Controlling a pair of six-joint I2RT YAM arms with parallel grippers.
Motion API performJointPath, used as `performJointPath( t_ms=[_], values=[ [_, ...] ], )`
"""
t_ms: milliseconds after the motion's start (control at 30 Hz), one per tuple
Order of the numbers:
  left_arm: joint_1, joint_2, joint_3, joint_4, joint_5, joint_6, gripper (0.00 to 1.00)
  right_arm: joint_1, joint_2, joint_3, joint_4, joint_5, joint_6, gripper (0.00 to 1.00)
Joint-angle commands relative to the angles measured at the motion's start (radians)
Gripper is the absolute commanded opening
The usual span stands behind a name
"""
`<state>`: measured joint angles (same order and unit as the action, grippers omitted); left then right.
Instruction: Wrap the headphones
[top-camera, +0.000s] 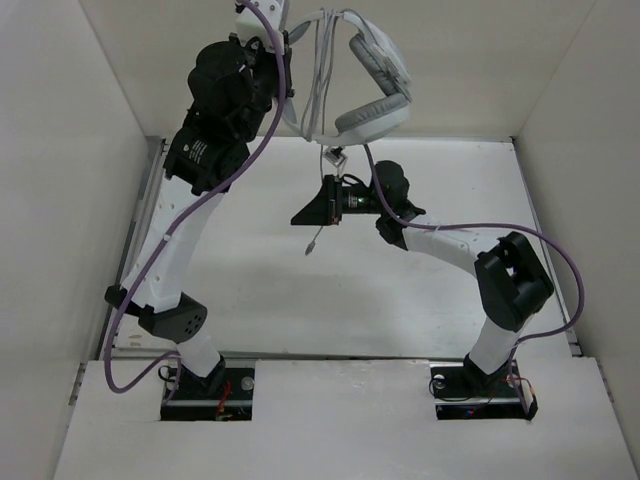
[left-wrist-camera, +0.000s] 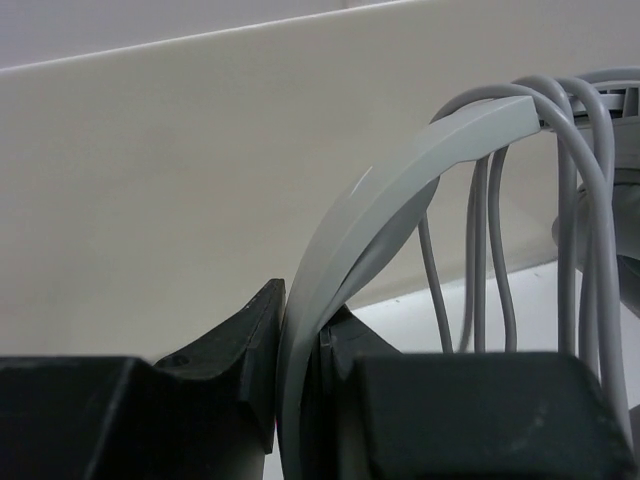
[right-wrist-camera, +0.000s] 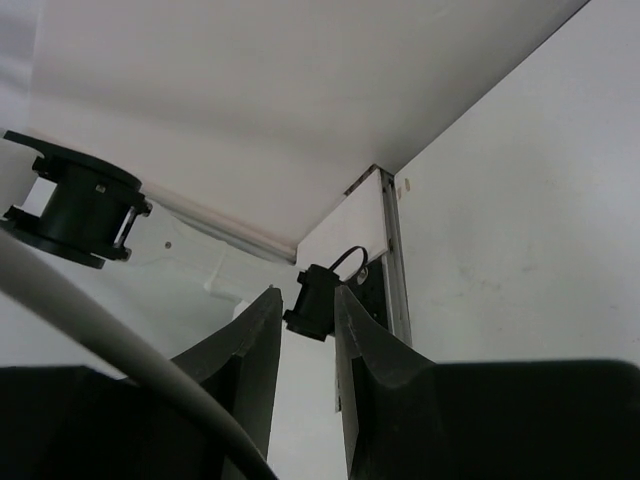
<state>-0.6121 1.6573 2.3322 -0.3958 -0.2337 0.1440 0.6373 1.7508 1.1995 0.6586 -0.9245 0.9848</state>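
Note:
The light grey headphones (top-camera: 378, 118) hang high at the back of the cell, earcups to the right. My left gripper (top-camera: 262, 25) is shut on their headband (left-wrist-camera: 330, 260), which runs up between the jaws of the left gripper (left-wrist-camera: 300, 312). Several loops of thin grey cable (left-wrist-camera: 575, 210) lie over the headband. In the top view the cable (top-camera: 320, 85) trails down to a loose end with the plug (top-camera: 313, 246) above the table. My right gripper (top-camera: 298, 217) sits just below the headphones, pointing left. In the right wrist view the gripper (right-wrist-camera: 307, 300) stands open with nothing between its fingers; a grey cable (right-wrist-camera: 95, 335) crosses beside them.
White walls close in the table (top-camera: 420, 280) on the left, back and right. A metal rail (top-camera: 148, 210) runs along the left edge. Purple arm cables (top-camera: 565, 265) loop beside both arms. A black joint of the left arm (right-wrist-camera: 78, 205) shows in the right wrist view.

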Motion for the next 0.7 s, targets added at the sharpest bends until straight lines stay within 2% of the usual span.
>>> performJointPath(
  t_ms=[0, 300, 533, 667],
  values=[
    [0.034, -0.005, 0.065, 0.186, -0.073, -0.044, 0.0, 0.014, -0.034, -0.009, 0.081, 0.018, 0.018, 0.34],
    [0.111, 0.044, 0.11, 0.238, -0.13, -0.047, 0.0, 0.041, -0.045, -0.037, 0.07, 0.023, 0.009, 0.3],
    [0.136, 0.079, 0.121, 0.279, -0.187, -0.034, 0.0, 0.071, -0.047, -0.014, 0.023, 0.007, -0.043, 0.12],
    [0.153, 0.105, 0.124, 0.308, -0.219, -0.011, 0.0, 0.101, -0.054, 0.037, -0.123, -0.004, -0.161, 0.03]
  ],
)
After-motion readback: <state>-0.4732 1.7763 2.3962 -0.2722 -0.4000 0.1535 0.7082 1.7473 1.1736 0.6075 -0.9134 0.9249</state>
